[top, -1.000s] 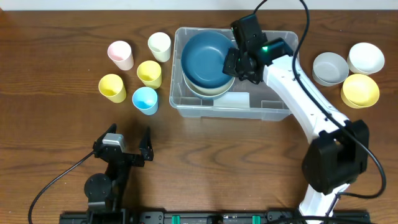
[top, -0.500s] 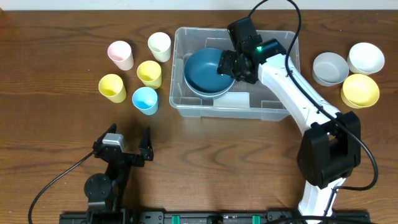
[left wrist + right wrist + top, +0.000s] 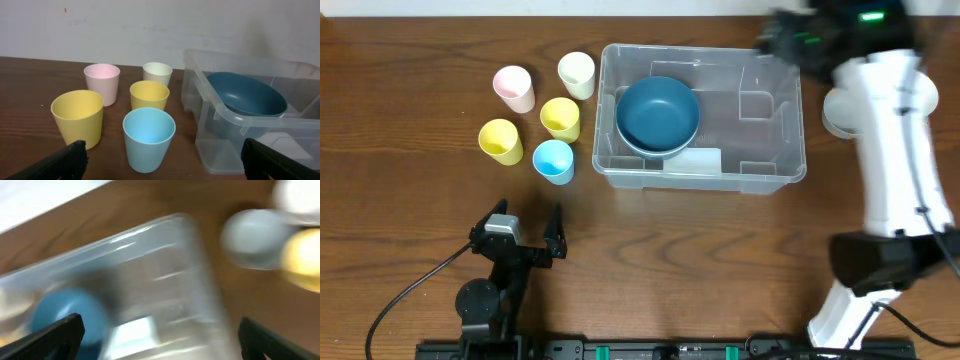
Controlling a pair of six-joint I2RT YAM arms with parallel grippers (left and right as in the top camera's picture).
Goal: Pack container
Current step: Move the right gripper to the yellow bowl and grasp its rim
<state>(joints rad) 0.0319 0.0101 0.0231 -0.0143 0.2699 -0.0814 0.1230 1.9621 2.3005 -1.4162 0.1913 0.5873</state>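
Note:
The clear container (image 3: pixel 603 120) stands mid-table, holding a dark blue bowl (image 3: pixel 658 112) nested on a paler bowl at its left end. My right gripper (image 3: pixel 788 40) is a blur above the container's far right corner, open and empty. In the blurred right wrist view the gripper (image 3: pixel 161 332) hangs over the container (image 3: pixel 165 265), with the blue bowl (image 3: pixel 65 312) at lower left. My left gripper (image 3: pixel 528 215) hovers open near the front edge. The left wrist view shows the gripper (image 3: pixel 162 157) facing the cups, with the container (image 3: pixel 225 145) and blue bowl (image 3: pixel 245 97) at right.
Several cups stand left of the container: pink (image 3: pixel 514 88), cream (image 3: pixel 576 75), two yellow (image 3: pixel 560 118) (image 3: pixel 500 141) and light blue (image 3: pixel 553 161). Right of it, a grey bowl (image 3: pixel 252 237), a yellow bowl (image 3: pixel 305 262) and a white bowl (image 3: pixel 297 192) sit together.
My right gripper opened and let go of the blue bowl, which now lies in the container. The right arm rose and swung back to the right. The left arm stayed still.

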